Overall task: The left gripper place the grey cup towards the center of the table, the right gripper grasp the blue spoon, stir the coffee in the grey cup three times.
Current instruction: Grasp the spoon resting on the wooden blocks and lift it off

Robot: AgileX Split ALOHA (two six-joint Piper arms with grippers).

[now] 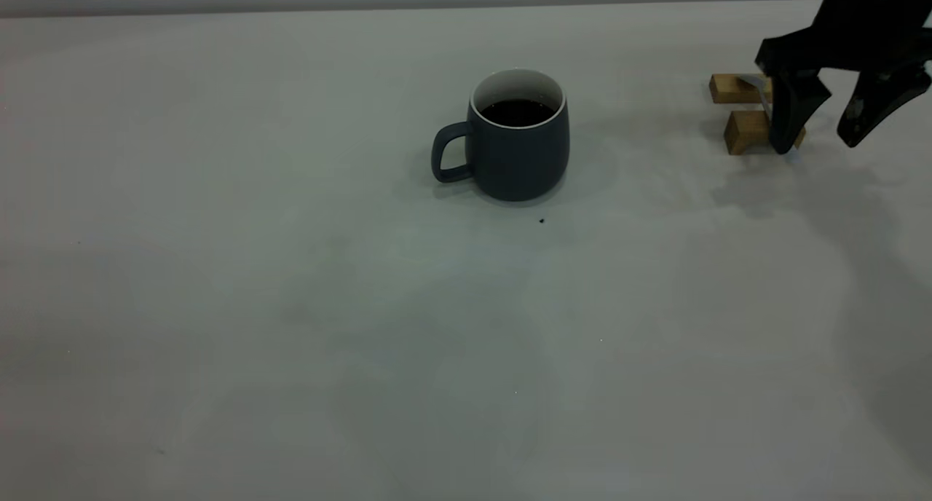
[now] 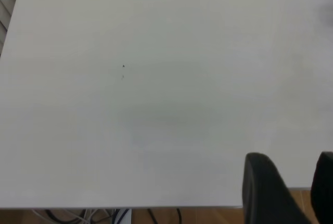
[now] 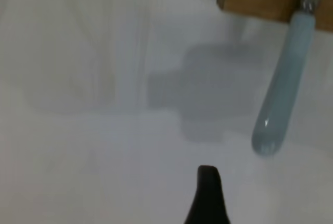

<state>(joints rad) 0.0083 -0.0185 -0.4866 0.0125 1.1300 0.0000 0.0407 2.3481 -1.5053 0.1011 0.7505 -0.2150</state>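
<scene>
The table is a wide off-white top that fills the exterior view. Near its middle stands the grey cup, upright, its handle turned toward that view's left, with dark coffee inside below the white rim. A tiny dark speck lies on the table just in front of the cup.

At the far right the right gripper hangs low over two wooden blocks, its fingers spread apart and grasping nothing. The blue spoon rests across the blocks, its pale blue handle sticking out past one block above the table.

The left gripper shows only in its own wrist view, at the table's edge, well away from the cup; its fingers stand apart, half closed.
</scene>
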